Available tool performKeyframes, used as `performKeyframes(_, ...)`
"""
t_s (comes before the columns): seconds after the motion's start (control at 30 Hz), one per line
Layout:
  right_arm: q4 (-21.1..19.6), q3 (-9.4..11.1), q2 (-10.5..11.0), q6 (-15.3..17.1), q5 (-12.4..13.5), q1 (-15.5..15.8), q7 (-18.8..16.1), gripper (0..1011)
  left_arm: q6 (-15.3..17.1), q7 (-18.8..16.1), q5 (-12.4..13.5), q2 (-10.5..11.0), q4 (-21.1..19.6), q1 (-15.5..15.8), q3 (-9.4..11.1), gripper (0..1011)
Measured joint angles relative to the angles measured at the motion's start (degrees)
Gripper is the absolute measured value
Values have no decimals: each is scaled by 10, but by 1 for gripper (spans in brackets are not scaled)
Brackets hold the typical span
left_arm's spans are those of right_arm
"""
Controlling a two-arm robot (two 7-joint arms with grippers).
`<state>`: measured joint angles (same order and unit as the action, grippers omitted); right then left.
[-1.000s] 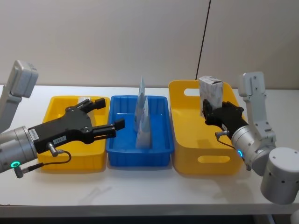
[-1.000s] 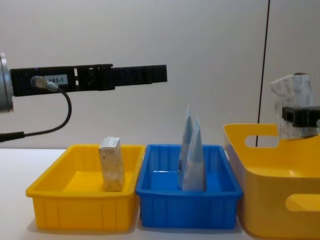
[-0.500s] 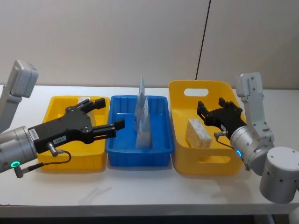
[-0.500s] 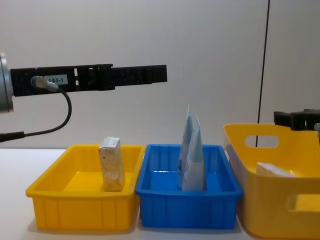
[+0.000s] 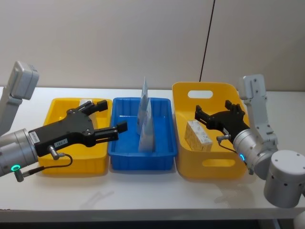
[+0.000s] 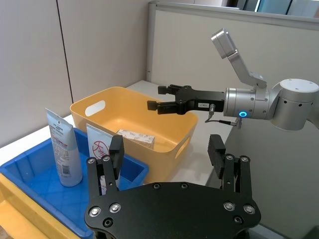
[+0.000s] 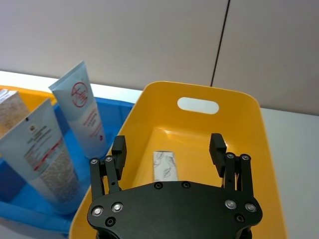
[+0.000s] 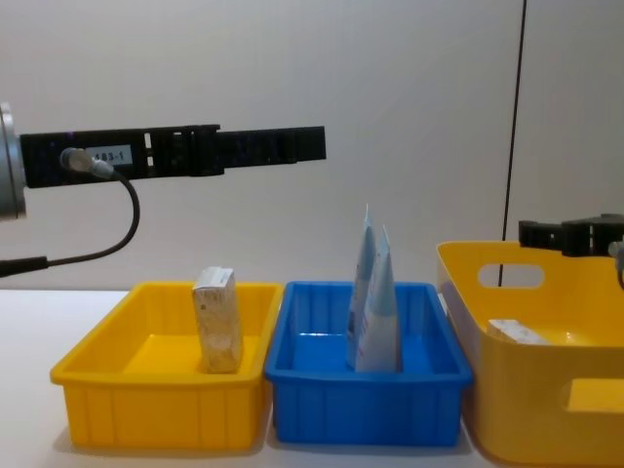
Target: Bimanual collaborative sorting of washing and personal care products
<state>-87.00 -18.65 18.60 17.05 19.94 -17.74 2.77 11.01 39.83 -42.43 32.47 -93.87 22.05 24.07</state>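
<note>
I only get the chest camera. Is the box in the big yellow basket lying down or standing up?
Observer: Lying down. The carton rests flat on the yellow basket floor.
Operator: Is the right pincer holding something?
Observer: No, the right pincer is open and empty, hovering over that basket.
Operator: And the left one?
Observer: The left pincer is open and empty too, up over the blue bin at its left edge.

We take this for a lab set in an office: plain grey partition panels (image 6: 104, 45) stand behind a white bench (image 5: 143, 191) carrying 3 plastic bins (image 5: 140, 162) in a row.
</note>
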Motion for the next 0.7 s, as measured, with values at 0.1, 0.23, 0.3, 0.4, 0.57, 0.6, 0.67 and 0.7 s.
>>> performKeyframes(0.1, -5, -1, 0, 3, 2, 1, -7, 1004, 0, 0, 0, 0, 0, 0, 0, 1001)
performKeyframes(0.23, -13, -5, 0, 9, 8, 3, -20, 1004, 0, 0, 0, 0, 0, 0, 0, 1001)
performKeyframes(0.3, -19, -8, 0, 13, 11, 4, -28, 1004, 0, 0, 0, 0, 0, 0, 0, 1001)
performKeyframes(0.4, -27, -12, 0, 20, 16, 5, -41, 1004, 0, 0, 0, 0, 0, 0, 0, 1001)
performKeyframes(0.57, -42, -23, -2, 34, 24, 5, -65, 1004, 0, 0, 0, 0, 0, 0, 0, 1001)
performKeyframes(0.6, -43, -24, -2, 36, 26, 4, -68, 1004, 0, 0, 0, 0, 0, 0, 0, 1001)
performKeyframes(0.67, -48, -30, -4, 45, 29, 3, -78, 1004, 0, 0, 0, 0, 0, 0, 0, 1001)
performKeyframes(0.7, -50, -33, -5, 48, 30, 3, -81, 1004, 0, 0, 0, 0, 0, 0, 0, 1001)
